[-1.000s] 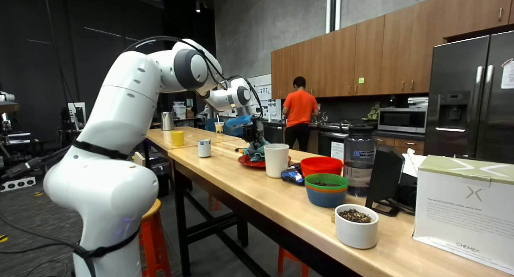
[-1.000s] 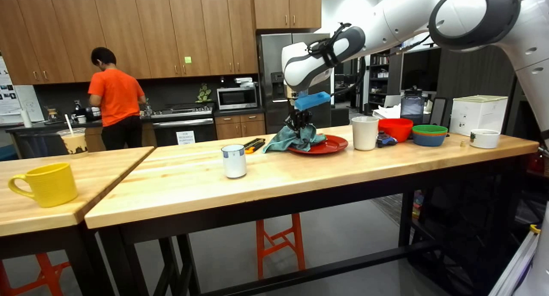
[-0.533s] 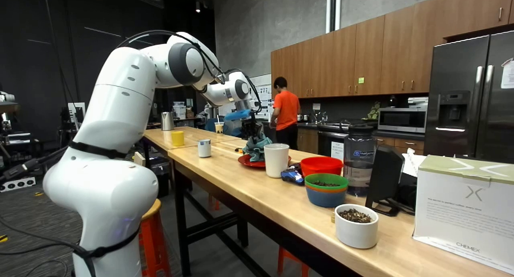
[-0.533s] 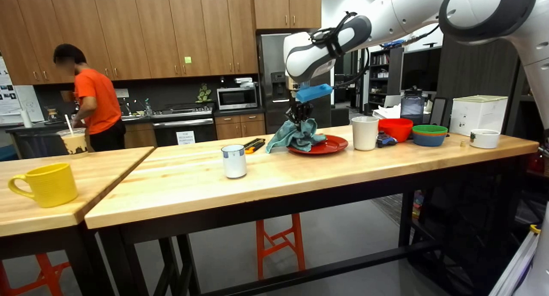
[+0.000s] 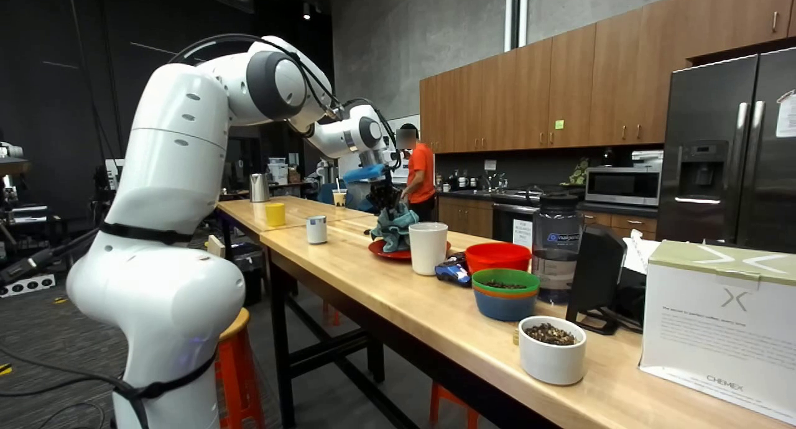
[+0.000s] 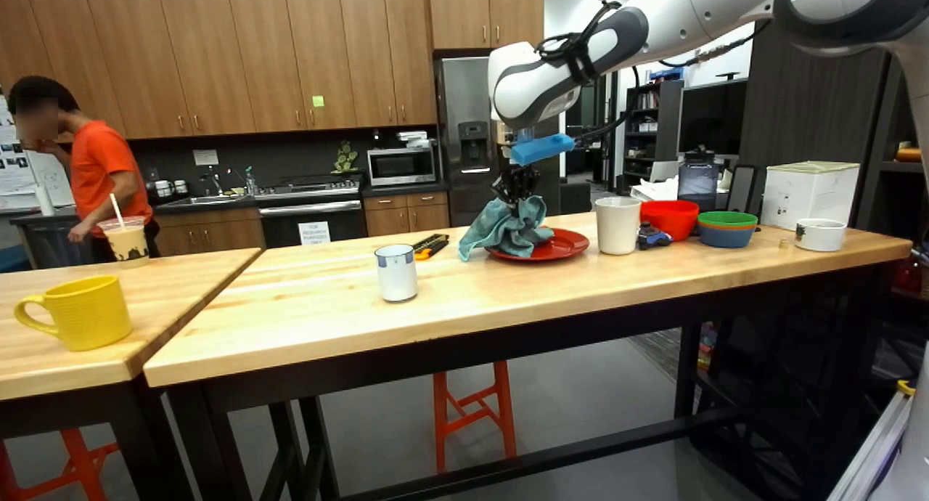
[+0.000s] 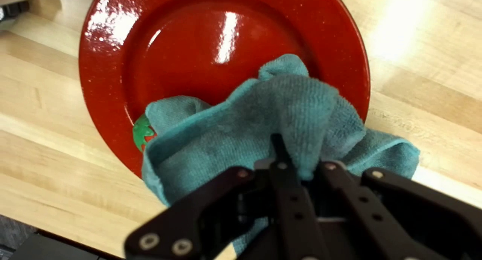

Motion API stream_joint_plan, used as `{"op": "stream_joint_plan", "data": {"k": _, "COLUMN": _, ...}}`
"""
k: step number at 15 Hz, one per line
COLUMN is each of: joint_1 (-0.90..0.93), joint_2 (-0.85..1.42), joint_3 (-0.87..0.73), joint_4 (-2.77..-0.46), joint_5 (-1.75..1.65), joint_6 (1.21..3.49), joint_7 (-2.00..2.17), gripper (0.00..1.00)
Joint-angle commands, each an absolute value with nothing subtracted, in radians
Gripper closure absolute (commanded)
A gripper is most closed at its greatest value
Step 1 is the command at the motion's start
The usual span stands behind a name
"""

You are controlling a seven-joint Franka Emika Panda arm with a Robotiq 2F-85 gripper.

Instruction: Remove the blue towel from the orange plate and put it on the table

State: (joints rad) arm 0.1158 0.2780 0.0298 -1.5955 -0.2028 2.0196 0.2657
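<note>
One red plate (image 7: 196, 60), partly invisible beneath the towel (image 7: 241, 135)

the fridge (image 5: 724, 130), stove (image 6: 312, 208) and microwave (image 6: 401, 167) mark a kitchen.

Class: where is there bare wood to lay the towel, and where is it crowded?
In an exterior view, bare wood lies between the short cup and the neighbouring table, and between that cup, the towel and the near edge of the main table. Crowded: from the red plate past the tall white cup and red bowl to the stacked bowls.
</note>
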Motion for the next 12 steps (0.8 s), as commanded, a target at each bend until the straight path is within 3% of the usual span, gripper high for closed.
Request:
{"op": "stream_joint_plan", "data": {"k": 1, "joint_1": 0.109, "joint_2": 0.167, "joint_3": 0.029, "joint_4": -1.697, "joint_5": -0.189, "joint_6": 2.006, "joint_7": 0.247, "gripper": 0.98}}
{"op": "stream_joint_plan", "data": {"k": 10, "joint_1": 0.094, "joint_2": 0.051, "joint_3": 0.037, "joint_4": -1.819, "joint_5": -0.179, "joint_6": 1.983, "joint_7": 0.228, "gripper": 0.98}}
{"op": "stream_joint_plan", "data": {"k": 11, "joint_1": 0.092, "joint_2": 0.042, "joint_3": 0.038, "joint_4": -1.831, "joint_5": -0.167, "joint_6": 1.986, "joint_7": 0.215, "gripper": 0.91}}
{"op": "stream_joint_plan", "data": {"k": 12, "joint_1": 0.092, "joint_2": 0.036, "joint_3": 0.038, "joint_4": -1.838, "joint_5": -0.168, "joint_6": 1.985, "joint_7": 0.214, "gripper": 0.98}}
